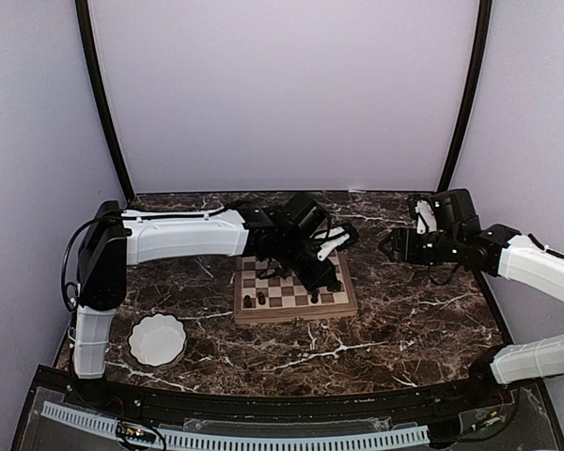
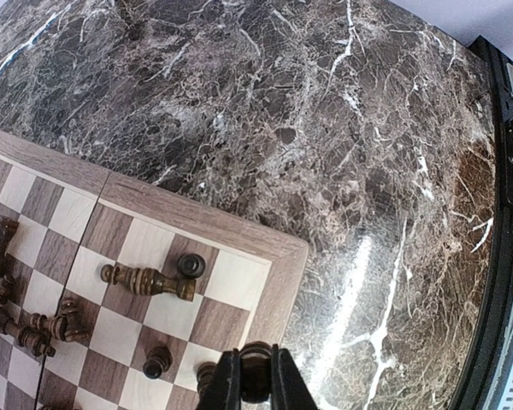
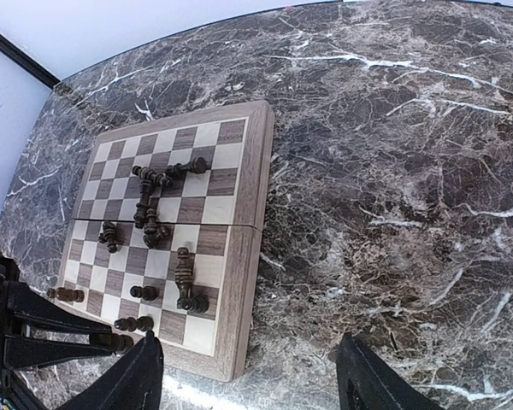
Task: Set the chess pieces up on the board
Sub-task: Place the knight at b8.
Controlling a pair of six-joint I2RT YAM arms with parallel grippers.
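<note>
Well, your left gripper [image 2: 256,357] is closed narrow on a dark chess piece [image 2: 256,380], which sits between its fingers over the edge squares of the board [image 2: 197,218], close to the light rim. This piece is held up clear of the wood. The board lies in the middle of the marble table [image 1: 414,319], and the other chess pieces [image 3: 150,196] are all on it. Several lie on their sides in a loose group near the center. One long piece [image 2: 150,280] lies flat just beside a small upright one [image 2: 191,265]. Your right gripper [image 3: 255,376] is wide open with nothing between its fingers. It hangs over the bare table to the right of the board, apart from it. A white bowl [image 1: 157,339] stands near the left arm base, well apart from the board.
</note>
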